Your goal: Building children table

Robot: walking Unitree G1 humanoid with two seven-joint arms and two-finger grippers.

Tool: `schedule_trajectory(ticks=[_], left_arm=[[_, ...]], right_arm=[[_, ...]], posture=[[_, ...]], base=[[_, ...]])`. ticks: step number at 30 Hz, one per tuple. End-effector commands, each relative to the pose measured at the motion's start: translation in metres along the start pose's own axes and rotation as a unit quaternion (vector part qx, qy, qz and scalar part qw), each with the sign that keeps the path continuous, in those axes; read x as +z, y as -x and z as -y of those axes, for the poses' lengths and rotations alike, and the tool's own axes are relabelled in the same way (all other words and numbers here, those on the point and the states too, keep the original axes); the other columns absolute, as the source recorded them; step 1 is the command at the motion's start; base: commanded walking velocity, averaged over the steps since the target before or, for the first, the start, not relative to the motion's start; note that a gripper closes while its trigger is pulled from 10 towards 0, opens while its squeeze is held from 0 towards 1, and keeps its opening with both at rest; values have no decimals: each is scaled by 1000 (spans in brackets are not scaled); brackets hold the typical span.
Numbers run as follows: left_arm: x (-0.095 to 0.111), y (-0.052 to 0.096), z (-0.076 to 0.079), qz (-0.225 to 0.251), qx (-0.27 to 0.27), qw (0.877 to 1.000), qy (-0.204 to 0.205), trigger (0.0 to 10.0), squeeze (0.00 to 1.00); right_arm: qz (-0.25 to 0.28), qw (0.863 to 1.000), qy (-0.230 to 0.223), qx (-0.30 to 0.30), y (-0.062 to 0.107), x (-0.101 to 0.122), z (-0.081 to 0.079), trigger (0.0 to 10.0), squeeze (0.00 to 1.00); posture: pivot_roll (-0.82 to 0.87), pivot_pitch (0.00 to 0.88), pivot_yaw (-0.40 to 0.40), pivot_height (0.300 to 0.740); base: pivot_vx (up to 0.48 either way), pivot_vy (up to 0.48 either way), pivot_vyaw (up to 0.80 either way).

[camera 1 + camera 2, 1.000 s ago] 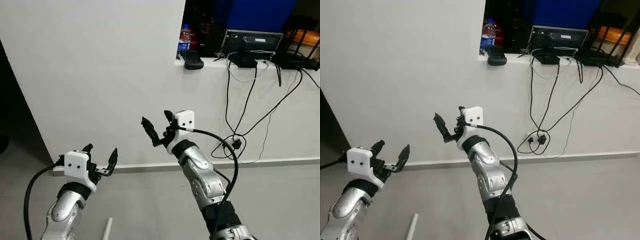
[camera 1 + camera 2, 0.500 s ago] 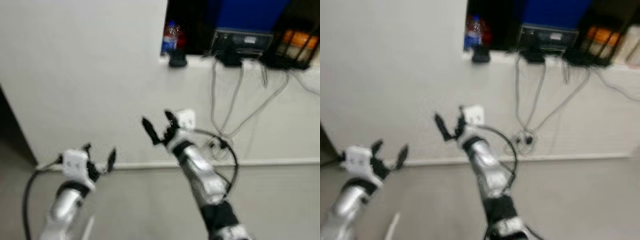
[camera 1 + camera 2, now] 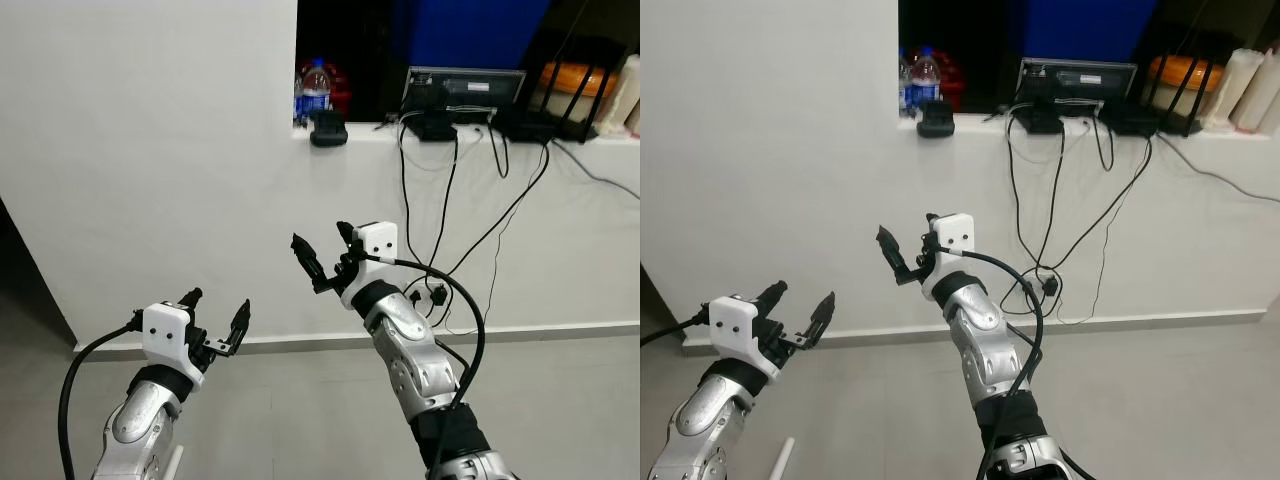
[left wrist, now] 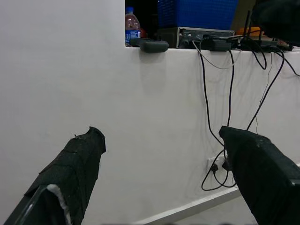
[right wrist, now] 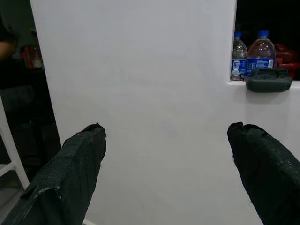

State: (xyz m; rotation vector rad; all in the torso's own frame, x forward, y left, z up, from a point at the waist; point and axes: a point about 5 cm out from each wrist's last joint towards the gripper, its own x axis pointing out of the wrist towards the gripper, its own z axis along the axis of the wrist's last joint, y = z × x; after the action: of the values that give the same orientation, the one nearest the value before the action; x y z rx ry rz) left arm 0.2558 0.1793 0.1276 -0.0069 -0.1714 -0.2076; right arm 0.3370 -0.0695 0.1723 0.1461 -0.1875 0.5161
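While we face a white wall, head views show left gripper low and right gripper higher, both spread wide, holding nothing; a white rod end on the floor may be a table leg, likely light, stiff, best gripped mid-shaft. L wrist view: ledge, cables. R wrist view: bottles, fingers apart.

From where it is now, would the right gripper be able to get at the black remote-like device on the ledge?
Probably not yet. The right gripper is open and empty with bare wall ahead, so nothing blocks it, but the black device sits well above it on the ledge; the arm would have to rise.
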Motion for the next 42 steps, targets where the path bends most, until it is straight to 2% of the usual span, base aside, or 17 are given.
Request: schedule_trajectory(ticks=[1,18,24,42], left_arm=[[1,1,1,6,-5,1000,1,10000,0],[0,1,2,0,-5,1000,-2,10000,0],[-3,0,0,-14,0,1000,-6,10000,0],[-3,3,0,-16,1,1000,4,10000,0]], right_arm=[[-2,1000,-1,-1,1,-1,0,10000,0],[-3,1000,-1,-2,1,-1,1,10000,0],[-3,1000,-2,-1,1,-2,1,10000,0],[-8,1000,-2,-5,2,-3,3,10000,0]], posture=[[74,0,-96,740],[75,0,-99,740],[76,0,-100,740],[80,0,-102,740]], base=[[480,0,0],[459,0,0],[0,0,0],[0,0,0]])
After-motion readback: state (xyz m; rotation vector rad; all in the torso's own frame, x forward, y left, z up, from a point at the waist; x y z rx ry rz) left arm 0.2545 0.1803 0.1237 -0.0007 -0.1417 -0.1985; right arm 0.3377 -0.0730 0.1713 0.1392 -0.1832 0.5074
